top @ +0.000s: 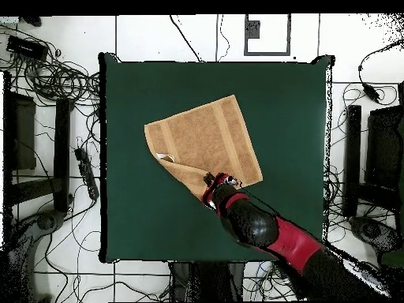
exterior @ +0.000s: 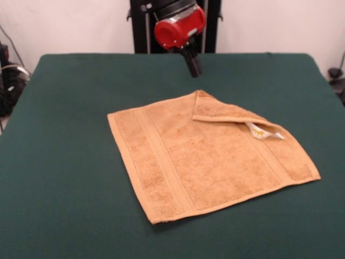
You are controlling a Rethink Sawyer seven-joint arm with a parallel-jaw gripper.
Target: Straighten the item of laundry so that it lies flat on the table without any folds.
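Note:
The item of laundry (exterior: 210, 159), an orange-tan towel with woven border bands, lies spread near the middle of the green table (exterior: 64, 135). Its far right corner is turned back over it as a triangular flap (exterior: 223, 110), and a small white tag (exterior: 265, 133) pokes out beside the flap. The gripper (exterior: 194, 69) hangs from the red wrist just above and behind the towel's far corner and holds nothing that I can see. From overhead, the gripper (top: 211, 183) sits at the edge of the towel (top: 207, 138) nearest the arm, next to the flap (top: 188, 173).
Green cloth (top: 292, 118) surrounds the towel on every side. Cables (top: 55, 79) and dark stands (top: 351, 158) crowd the floor beyond the table's edges.

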